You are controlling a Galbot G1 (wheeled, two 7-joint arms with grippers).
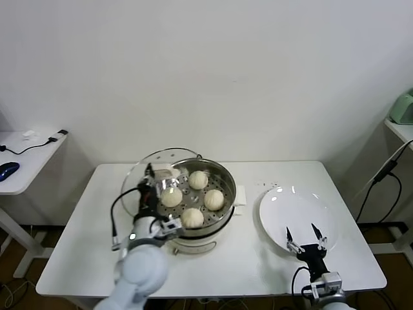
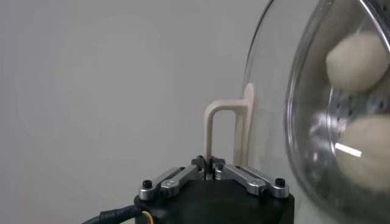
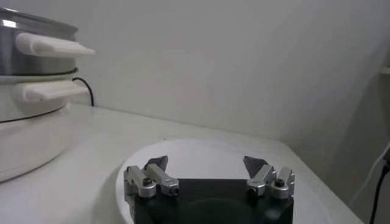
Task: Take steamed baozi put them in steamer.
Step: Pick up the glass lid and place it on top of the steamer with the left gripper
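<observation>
Several cream-white steamed baozi (image 1: pixel 198 179) lie on the perforated tray inside the shiny steel steamer (image 1: pixel 226 177). My left gripper (image 1: pixel 158 184) is at the steamer's left rim, shut on the cream handle (image 2: pixel 213 122) of the round glass lid (image 1: pixel 132 184). The lid is held roughly level in the air beside and over the pot's left side. In the left wrist view my left gripper (image 2: pixel 209 165) pinches the thin handle, and two baozi (image 2: pixel 359 58) show through the lid (image 2: pixel 274 91). My right gripper (image 1: pixel 306 237) hangs open over the white plate (image 1: pixel 284 206), holding nothing.
The steamer (image 3: pixel 24 55) sits on a white base with white side handles, to the left of the plate (image 3: pixel 183 152). My right gripper (image 3: pixel 206 162) is near the table's front right edge. A side desk with cables stands far left.
</observation>
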